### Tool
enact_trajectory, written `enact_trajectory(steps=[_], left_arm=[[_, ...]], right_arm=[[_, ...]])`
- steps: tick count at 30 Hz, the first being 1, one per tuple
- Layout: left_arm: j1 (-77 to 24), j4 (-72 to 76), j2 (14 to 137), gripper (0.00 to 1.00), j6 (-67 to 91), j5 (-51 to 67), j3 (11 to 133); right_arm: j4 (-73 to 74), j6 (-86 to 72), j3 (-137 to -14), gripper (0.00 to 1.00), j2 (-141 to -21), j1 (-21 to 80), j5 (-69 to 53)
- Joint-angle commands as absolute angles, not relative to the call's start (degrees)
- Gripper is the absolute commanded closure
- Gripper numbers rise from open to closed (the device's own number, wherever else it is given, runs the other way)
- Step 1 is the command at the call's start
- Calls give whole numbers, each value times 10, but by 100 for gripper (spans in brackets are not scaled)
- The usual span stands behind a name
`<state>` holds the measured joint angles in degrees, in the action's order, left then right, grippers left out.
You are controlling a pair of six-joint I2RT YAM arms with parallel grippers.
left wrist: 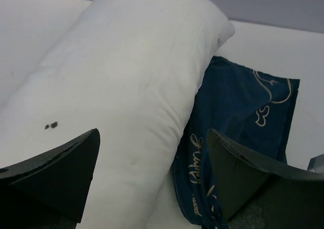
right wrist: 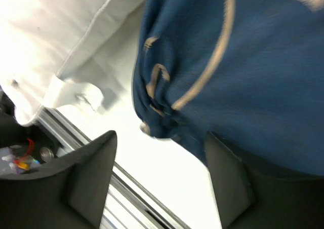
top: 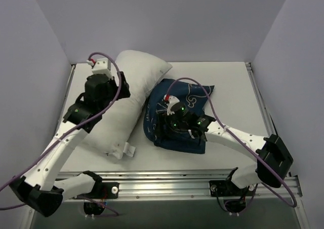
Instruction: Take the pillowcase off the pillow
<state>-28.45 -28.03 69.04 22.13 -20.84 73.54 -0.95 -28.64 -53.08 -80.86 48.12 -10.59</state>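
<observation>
Navy pillowcase [top: 196, 96] lies crumpled in a heap on the counter [top: 230, 84], fully off the pillow [top: 129, 87] and touching its right flank. Pillow lies bare, diagonal, on the left half of the counter, tag [top: 129, 150] at the near end.

Left hand [left wrist: 153, 135]: fingers spread wide, hovering over the pillow, pinching nothing.

Right hand [right wrist: 161, 138]: fingers apart, low over the near edge of the heap. Bare counter shows between them; nothing held.

Judgement: separation looks complete; little or nothing left to do beyond drawing the arms clear.

Handling notes:
- Pillowcase: thin, limp, light cloth. It will fold and drag rather than lift as one piece. Best grasped at a bunched fold or a hem, where several layers give the fingers something to bite.
- Pillow: plump, soft, light, compresses under a pinch. A corner or the seamed end near the tag is the surer hold; the smooth broad face may slip out.
</observation>
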Motion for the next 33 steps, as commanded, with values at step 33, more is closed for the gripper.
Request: enact_trajectory(steps=[33], left_arm=[[-278,-632,273,6,160,-416,834]], right_arm=[[303,-139,-761,0,-315,356,537]])
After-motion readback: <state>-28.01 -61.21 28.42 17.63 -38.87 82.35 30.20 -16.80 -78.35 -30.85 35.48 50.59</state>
